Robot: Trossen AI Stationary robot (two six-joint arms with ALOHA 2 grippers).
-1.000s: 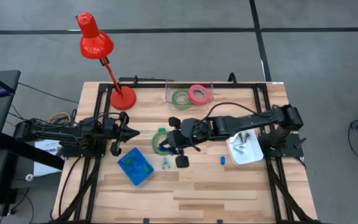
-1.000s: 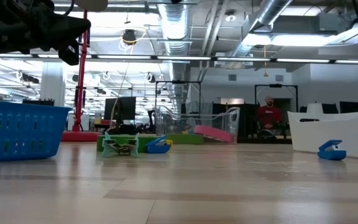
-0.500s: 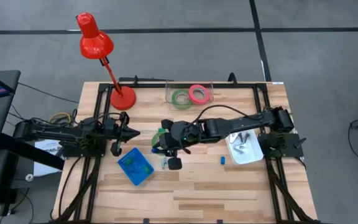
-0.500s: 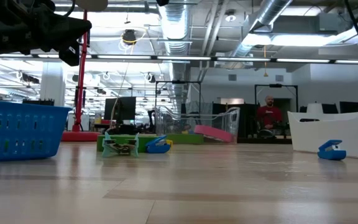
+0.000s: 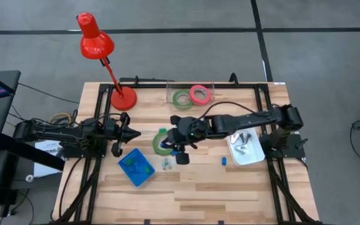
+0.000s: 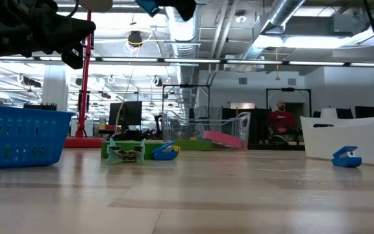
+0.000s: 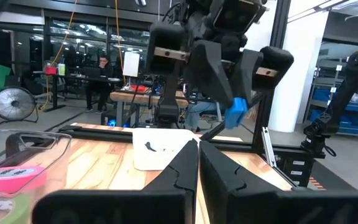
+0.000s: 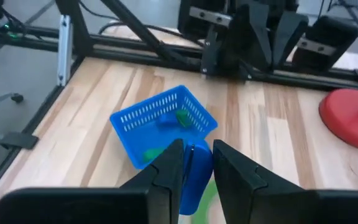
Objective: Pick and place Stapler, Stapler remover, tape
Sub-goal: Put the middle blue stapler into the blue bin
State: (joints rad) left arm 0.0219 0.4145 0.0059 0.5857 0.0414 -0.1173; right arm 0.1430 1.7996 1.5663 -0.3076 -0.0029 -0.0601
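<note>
My right gripper (image 5: 171,145) hangs above the table's middle, over the edge of a green tape ring (image 5: 159,144) that lies flat, and is shut on a small blue stapler (image 8: 191,174). The blue basket (image 5: 136,166) sits near and left of it. A second green ring (image 5: 181,99) and the pink-red ring (image 5: 199,94) lie in a clear box at the far edge. Two small coloured pieces (image 5: 166,164) lie beside the basket, and another blue piece (image 5: 224,160) lies by the white tray. My left gripper (image 5: 130,132) waits shut at the left. My right gripper pinches the blue stapler's body (image 8: 194,163) between its two fingers (image 8: 166,171). The fingers slant down toward the table's left. The stapler is lifted clear of the table, and one end (image 7: 236,112) sticks out beside the fingers.
A red desk lamp stands on its round base (image 5: 122,98) at the far left. A white tray (image 5: 254,156) holding small metal parts lies at the right. Bare wood runs along the near edge. A person sits far off in the room (image 6: 280,120).
My right gripper swung toward the table's left and near edge, toward the basket, then drew back right and far over the green ring. Its blue stapler now shows at the low view's top, where nothing showed a second ago. It stayed shut.
</note>
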